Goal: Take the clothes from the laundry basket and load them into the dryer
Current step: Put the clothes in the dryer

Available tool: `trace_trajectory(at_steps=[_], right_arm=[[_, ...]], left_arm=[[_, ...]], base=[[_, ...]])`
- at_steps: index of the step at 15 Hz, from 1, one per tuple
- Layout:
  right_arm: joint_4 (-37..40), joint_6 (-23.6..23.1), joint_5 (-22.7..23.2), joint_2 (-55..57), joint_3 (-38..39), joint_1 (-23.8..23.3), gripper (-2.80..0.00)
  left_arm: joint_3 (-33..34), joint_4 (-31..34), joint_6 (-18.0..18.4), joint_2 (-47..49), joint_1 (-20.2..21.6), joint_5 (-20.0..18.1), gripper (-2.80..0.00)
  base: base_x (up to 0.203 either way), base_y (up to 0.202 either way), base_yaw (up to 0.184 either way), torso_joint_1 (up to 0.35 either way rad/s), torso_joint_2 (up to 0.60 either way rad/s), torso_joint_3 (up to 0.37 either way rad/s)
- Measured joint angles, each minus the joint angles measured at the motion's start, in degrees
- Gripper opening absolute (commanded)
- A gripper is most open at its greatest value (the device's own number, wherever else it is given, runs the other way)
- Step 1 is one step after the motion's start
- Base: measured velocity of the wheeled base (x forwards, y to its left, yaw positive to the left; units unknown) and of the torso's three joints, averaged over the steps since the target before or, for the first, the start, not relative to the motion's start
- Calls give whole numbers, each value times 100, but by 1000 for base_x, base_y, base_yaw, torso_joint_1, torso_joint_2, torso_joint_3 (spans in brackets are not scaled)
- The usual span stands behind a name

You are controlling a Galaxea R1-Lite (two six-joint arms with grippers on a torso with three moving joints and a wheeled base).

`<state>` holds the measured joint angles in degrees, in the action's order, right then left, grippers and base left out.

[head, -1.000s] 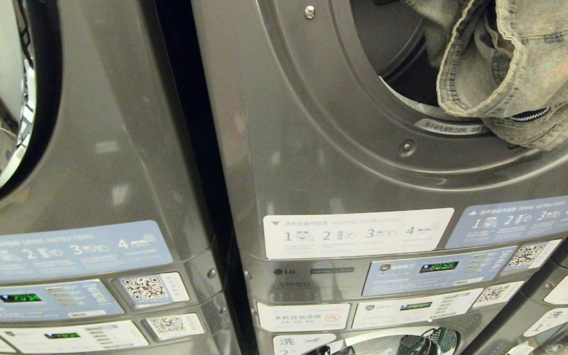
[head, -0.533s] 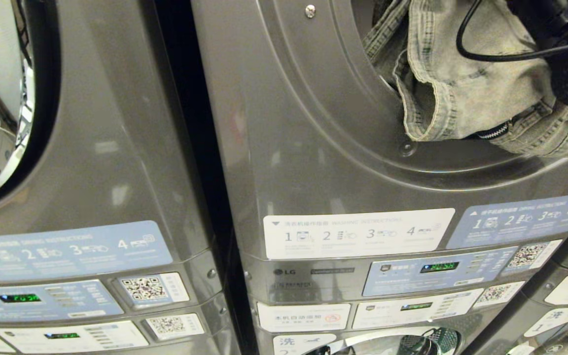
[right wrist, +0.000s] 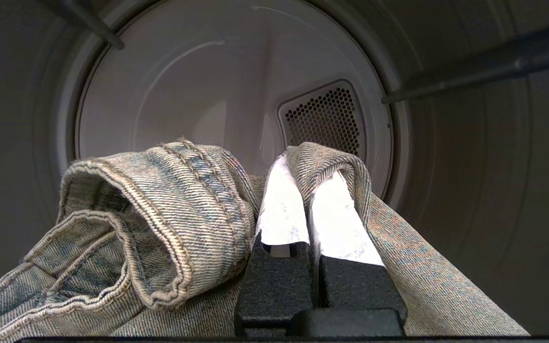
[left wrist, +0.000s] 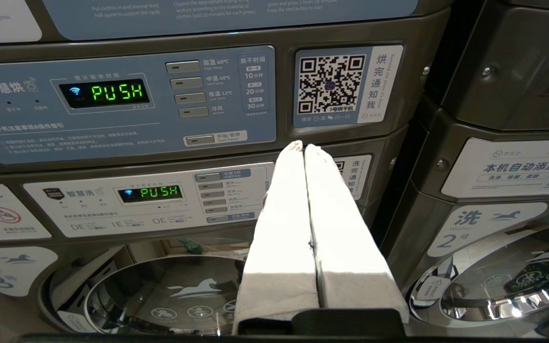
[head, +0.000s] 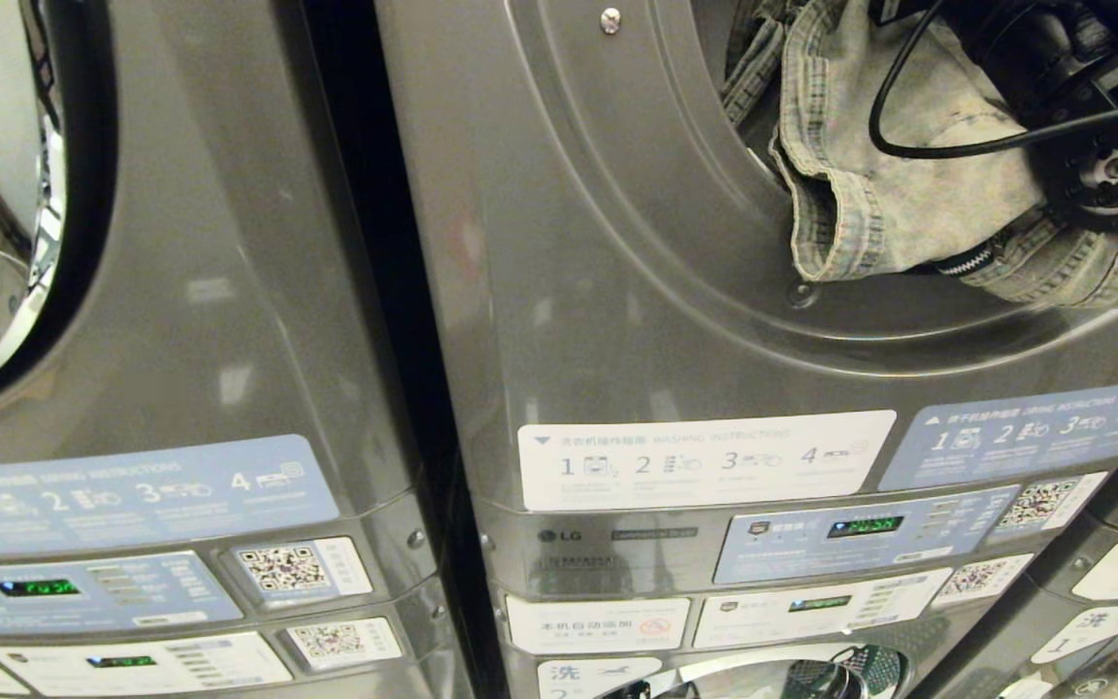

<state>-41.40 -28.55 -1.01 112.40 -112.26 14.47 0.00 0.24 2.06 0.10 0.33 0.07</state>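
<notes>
neighbouring machine: grey metal unit (head: pixel 229 291) left of centre
instruction label: white rectangular sticker (head: pixel 705 458)
QR sticker: square code (left wrist: pixel 331 84)

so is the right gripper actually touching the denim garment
Touching. The right wrist view shows the right gripper shut on the denim garment, a fold of cloth pinched between the fingertips and draped over one, inside the dryer drum.
</notes>
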Motion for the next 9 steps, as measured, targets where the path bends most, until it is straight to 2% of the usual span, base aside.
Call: trace_trajectory(at_steps=[3, 4, 9], right_arm=[[9, 20, -6, 7, 5, -6, -280], [6, 17, -9, 12, 5, -12, 0], [55, 16, -2, 48, 5, -64, 0]], left_arm=[[0, 2, 5, 0, 0, 0, -280], [0, 2, 5, 0, 0, 0, -280], [0, 5, 5, 0, 0, -4, -280]], base=[[0, 0, 0, 0, 0, 0], [0, 0, 0, 0, 0, 0], [0, 0, 0, 0, 0, 0]])
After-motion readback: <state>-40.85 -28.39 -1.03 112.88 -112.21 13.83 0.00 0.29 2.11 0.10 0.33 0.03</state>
